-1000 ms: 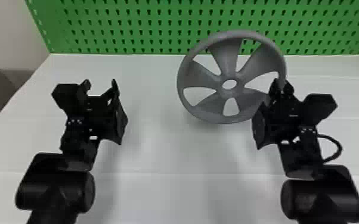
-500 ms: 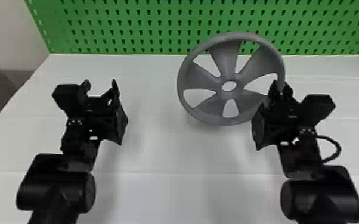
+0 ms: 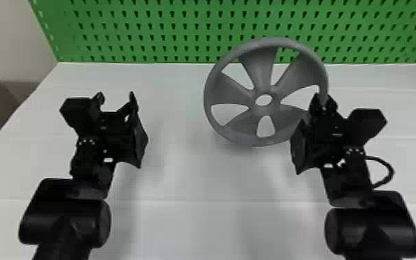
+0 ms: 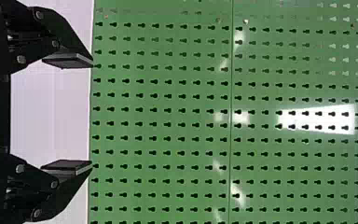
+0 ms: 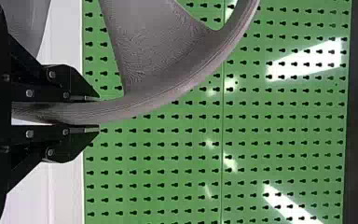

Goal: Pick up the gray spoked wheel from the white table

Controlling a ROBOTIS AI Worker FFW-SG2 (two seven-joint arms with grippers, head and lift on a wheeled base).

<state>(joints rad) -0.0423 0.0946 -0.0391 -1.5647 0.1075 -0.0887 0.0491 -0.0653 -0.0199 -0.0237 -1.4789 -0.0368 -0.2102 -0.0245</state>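
In the head view the right gripper (image 3: 324, 100) is shut on the right rim of the gray spoked wheel (image 3: 262, 83). The wheel leans with its face toward the camera, above a soft shadow on the white table (image 3: 197, 173); whether its bottom edge touches the table I cannot tell. The right wrist view has the wheel's rim (image 5: 168, 88) pinched between both fingers of the right gripper (image 5: 98, 114). Well to the left of the wheel, the left gripper (image 3: 115, 98) stands open over the table; its own view has the left gripper (image 4: 92, 113) with nothing between its parted fingers.
A green pegboard (image 3: 148, 31) stands along the table's back edge, behind the wheel. A brown box-like object (image 3: 5, 100) lies beyond the table's left edge. A black cable (image 3: 388, 173) loops out beside the right wrist.
Over the last second the wheel has tipped slightly, its top edge a little lower. The right gripper keeps its grip with hardly any shift, and the left arm looks unmoved.
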